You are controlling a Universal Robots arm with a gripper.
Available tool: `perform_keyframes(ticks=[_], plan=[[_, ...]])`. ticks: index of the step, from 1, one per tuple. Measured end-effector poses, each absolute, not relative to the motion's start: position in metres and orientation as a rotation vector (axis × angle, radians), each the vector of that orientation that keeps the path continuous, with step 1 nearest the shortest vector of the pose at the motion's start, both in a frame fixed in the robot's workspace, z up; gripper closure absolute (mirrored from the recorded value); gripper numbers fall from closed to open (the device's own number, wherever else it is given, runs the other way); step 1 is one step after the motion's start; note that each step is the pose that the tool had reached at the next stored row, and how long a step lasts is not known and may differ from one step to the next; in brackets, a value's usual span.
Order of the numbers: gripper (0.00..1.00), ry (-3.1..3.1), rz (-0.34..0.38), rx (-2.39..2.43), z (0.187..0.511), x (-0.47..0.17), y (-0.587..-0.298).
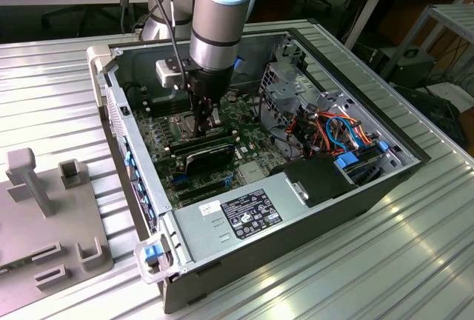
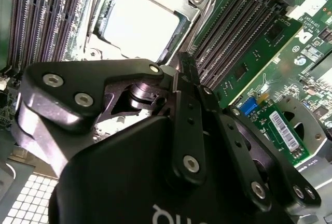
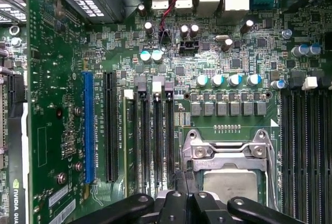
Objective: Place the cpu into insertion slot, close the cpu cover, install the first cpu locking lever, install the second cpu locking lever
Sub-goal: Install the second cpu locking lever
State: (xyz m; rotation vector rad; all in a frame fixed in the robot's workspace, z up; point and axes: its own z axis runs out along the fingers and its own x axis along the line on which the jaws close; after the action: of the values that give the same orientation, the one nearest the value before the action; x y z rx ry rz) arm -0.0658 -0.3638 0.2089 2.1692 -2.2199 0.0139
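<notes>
One arm works in one open computer case (image 1: 118, 112) on the ribbed metal surface (image 1: 415, 261).

Exterior view, from its left: a grey fixture block (image 1: 52, 209), then the case. The tool (image 1: 201, 121) is down over the insertion slot (image 1: 180, 123) on the green motherboard (image 1: 244, 124).

First wrist view: a blue card slot (image 3: 88, 130), then narrow black slots (image 3: 155, 141), then the cpu (image 3: 228, 182) sitting in the socket. The cpu cover (image 3: 228, 152) lies flat over its edges, with memory slots (image 3: 306, 151) beyond.

Tool fingers (image 3: 178, 203) are pressed together with nothing seen between them, tips just beside the cover's edge.

Judged: chip placed, cover down, lever work in hand. How the levers stand, cannot tell. That work calls for a firm, narrow push on thin wire without scraping the chip top.
</notes>
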Motion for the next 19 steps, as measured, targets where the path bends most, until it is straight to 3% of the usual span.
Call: perform_keyframes(ticks=[19], plan=[[0.89, -2.220, 0.009, 2.170, 0.1986, -0.0673, -0.3588]])
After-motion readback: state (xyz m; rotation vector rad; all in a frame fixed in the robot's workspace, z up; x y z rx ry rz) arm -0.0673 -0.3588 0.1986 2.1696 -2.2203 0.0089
